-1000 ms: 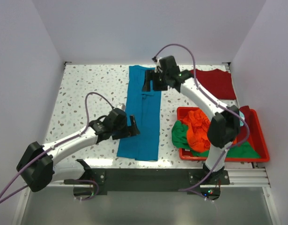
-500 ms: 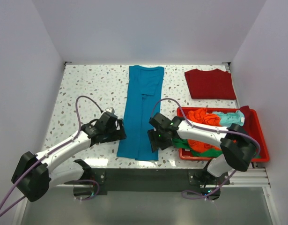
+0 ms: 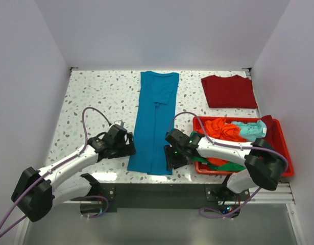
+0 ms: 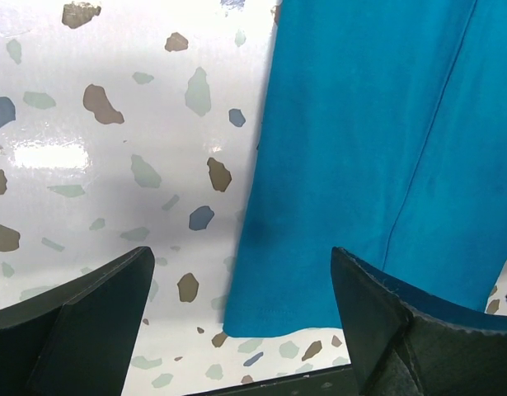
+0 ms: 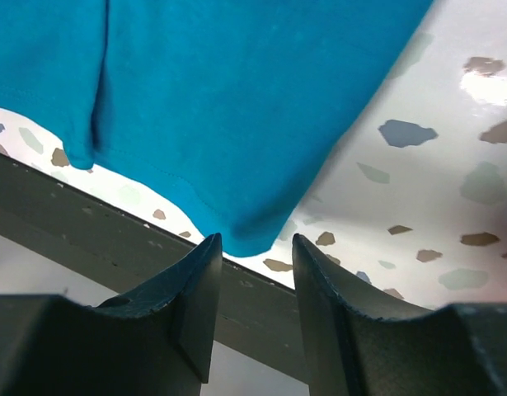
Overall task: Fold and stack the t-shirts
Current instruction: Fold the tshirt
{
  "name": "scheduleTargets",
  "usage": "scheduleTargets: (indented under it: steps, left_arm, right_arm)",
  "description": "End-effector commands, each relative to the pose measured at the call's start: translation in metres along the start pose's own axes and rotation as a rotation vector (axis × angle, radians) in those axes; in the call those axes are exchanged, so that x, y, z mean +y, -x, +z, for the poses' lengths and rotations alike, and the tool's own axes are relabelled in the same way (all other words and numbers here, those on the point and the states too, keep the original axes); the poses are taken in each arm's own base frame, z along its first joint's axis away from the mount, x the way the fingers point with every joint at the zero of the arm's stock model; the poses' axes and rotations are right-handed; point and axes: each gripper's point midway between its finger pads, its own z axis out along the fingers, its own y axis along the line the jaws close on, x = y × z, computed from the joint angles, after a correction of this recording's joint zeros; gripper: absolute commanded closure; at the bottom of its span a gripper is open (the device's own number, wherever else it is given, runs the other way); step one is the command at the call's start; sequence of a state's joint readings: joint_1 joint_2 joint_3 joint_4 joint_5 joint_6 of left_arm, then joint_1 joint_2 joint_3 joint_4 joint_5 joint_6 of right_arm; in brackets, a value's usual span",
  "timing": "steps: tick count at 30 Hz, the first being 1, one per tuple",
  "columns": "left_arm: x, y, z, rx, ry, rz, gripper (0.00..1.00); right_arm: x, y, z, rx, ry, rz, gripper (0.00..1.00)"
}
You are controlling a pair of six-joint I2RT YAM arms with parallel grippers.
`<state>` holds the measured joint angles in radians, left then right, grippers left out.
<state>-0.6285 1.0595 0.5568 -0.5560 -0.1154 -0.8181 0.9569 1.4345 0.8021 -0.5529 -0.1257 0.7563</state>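
A teal-blue t-shirt [image 3: 155, 122] lies folded into a long narrow strip running from the far edge to the near edge of the speckled table. My left gripper [image 3: 130, 149] sits low at its near left corner. In the left wrist view the gripper [image 4: 241, 252] is wide open, with that corner [image 4: 269, 318] between its fingers. My right gripper [image 3: 173, 159] is at the near right corner. In the right wrist view the gripper [image 5: 255, 241] has its jaws narrowed but apart, the shirt's corner [image 5: 245, 235] just at the tips. A dark red t-shirt [image 3: 229, 92] lies folded at the far right.
A red bin [image 3: 280, 153] at the near right holds crumpled orange [image 3: 223, 130], green [image 3: 228, 166] and pale aqua [image 3: 251, 128] shirts. The table's dark front rail [image 5: 72, 223] runs just in front of both grippers. White walls enclose the table on three sides.
My right arm swung from the shirt's far end down to its near right corner, jaws narrowing. My left gripper shifted slightly left and nearer, to the near left corner.
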Motion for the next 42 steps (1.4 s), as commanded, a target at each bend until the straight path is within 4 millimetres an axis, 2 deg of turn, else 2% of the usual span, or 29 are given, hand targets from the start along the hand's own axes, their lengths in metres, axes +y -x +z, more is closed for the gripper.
scheduleTargets:
  steps: [1, 8, 14, 19, 26, 29, 31, 42]
  left_arm:
    - [0.002, -0.002, -0.001, -0.002, -0.006, 0.004, 0.07]
    - [0.010, -0.013, 0.003, 0.022, 0.004, 0.003, 0.11]
    - [0.010, -0.017, 0.005, 0.041, 0.003, 0.017, 0.18]
    - [0.010, -0.025, 0.006, 0.067, 0.019, 0.030, 0.31]
    - [0.014, -0.042, 0.005, 0.110, 0.079, 0.071, 0.42]
    - [0.017, -0.044, 0.006, 0.119, 0.100, 0.066, 0.46]
    - [0.017, -0.046, 0.006, 0.127, 0.099, 0.069, 0.52]
    - [0.011, -0.057, 0.011, 0.186, 0.061, 0.113, 0.65]
  right_arm:
    - [0.009, -0.006, 0.009, 0.021, 0.037, 0.019, 0.57]
    - [-0.002, -0.015, 0.019, 0.036, 0.006, 0.033, 0.64]
    - [-0.006, -0.019, 0.026, 0.053, 0.000, 0.040, 0.80]
    - [-0.006, -0.021, 0.031, 0.068, -0.004, 0.039, 0.87]
    - [-0.007, -0.019, 0.031, 0.076, -0.020, 0.029, 0.89]
    - [-0.007, -0.019, 0.031, 0.079, -0.023, 0.026, 0.89]
    - [-0.007, -0.019, 0.031, 0.079, -0.023, 0.026, 0.89]
    - [-0.006, -0.019, 0.034, 0.093, -0.030, 0.019, 0.90]
